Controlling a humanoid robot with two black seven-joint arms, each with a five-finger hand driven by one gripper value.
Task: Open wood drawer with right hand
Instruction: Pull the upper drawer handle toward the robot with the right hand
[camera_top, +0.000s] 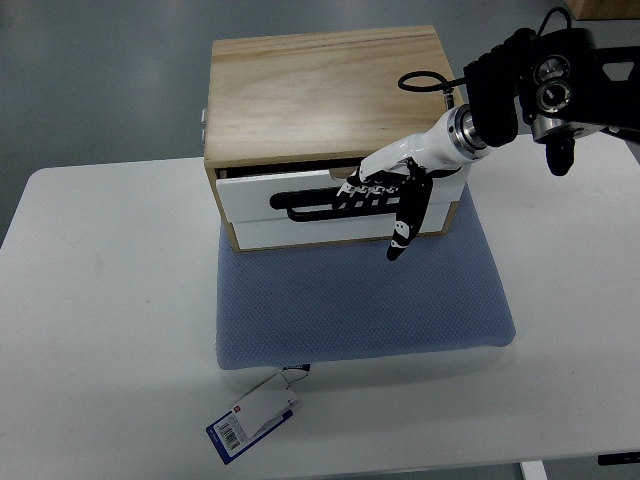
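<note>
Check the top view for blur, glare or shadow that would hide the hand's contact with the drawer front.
Top view: sharp, evenly lit, no glare; the right robot hand curls over the black bar handle of the white-fronted wooden drawer box, though dark fingers on dark handle blur the exact contact; soft shadow only under the drawer.

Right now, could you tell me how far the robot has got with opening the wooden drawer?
Done: the right hand has reached the black handle of the white-fronted upper drawer in the light wooden box. In hand: fingers curled on the handle, drawer slightly out. Left: pulling it open over the blue-grey mat.
</note>
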